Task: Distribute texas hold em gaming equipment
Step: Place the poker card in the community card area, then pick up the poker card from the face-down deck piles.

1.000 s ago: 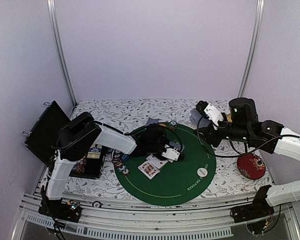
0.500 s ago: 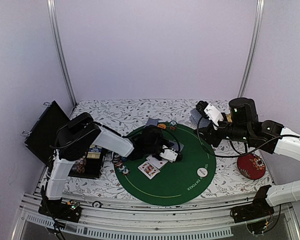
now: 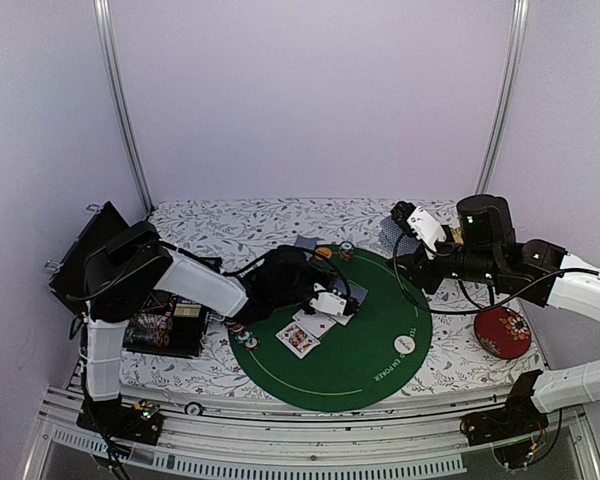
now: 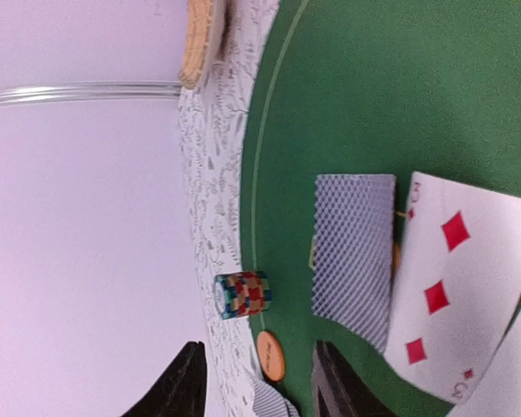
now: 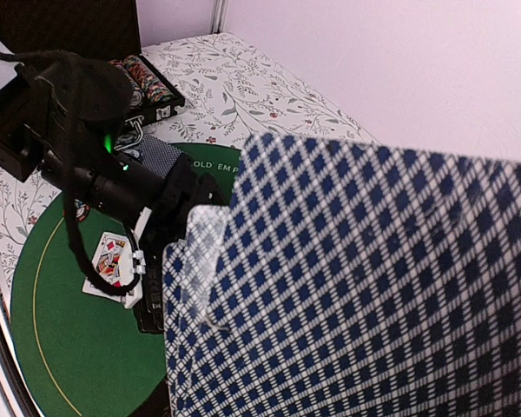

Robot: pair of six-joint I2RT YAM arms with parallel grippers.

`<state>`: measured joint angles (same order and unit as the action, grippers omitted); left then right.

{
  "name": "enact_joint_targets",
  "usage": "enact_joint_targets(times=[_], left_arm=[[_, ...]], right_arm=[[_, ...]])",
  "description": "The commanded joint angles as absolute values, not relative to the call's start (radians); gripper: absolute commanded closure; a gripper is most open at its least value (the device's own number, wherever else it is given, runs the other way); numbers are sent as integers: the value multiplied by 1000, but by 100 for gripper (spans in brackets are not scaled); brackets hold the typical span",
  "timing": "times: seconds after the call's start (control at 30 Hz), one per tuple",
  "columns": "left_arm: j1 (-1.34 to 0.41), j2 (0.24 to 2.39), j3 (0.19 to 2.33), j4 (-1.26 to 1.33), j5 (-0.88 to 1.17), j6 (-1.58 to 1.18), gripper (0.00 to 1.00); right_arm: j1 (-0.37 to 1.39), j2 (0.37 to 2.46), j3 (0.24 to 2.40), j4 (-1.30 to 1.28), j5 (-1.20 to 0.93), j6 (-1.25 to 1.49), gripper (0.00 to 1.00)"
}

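Two claws: left claw [image 3: 335, 303] released, empty, over left half of green mat [image 3: 370, 350], face-down card [image 4: 354, 252] just beside. Right claw [image 3: 402, 228] grasping cards [image 5: 356, 287] aloft toward far-right corner of bench [image 3: 230, 225], rightward of left claw.

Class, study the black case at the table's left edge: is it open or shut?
Open. The black case has its lid raised, and rows of chips show inside.
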<state>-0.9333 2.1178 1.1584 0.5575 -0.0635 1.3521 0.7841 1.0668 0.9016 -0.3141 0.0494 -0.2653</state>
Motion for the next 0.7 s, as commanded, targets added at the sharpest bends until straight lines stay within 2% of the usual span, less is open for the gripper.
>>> enact_joint_targets(times=[0.0,0.1,0.2,0.3,0.4,0.53,0.67], left_arm=[[-944,1982,1077,706,-64,1216,53],[-947,1863,1037,708,-57,1014,47],[-947,1780,1120,507,-53,670,40],[-938,1730,1273,204,87,317,39],[-911,1678,1323,110,292,72,39],[-880,1657,1320,126,418,-135,34],[-875,1683,1353,87,510,-172,27]], right_arm=[[779,1074,936,-295,42,-265,56],[779,1087,936,-292,40,-270,56],[779,1109,947,-291,34,-275,56],[780,1129,956,-286,23,-283,56],[779,1148,961,-280,14,-286,56],[780,1175,956,-249,-39,-286,56],[783,1207,959,-206,-78,-281,56]])
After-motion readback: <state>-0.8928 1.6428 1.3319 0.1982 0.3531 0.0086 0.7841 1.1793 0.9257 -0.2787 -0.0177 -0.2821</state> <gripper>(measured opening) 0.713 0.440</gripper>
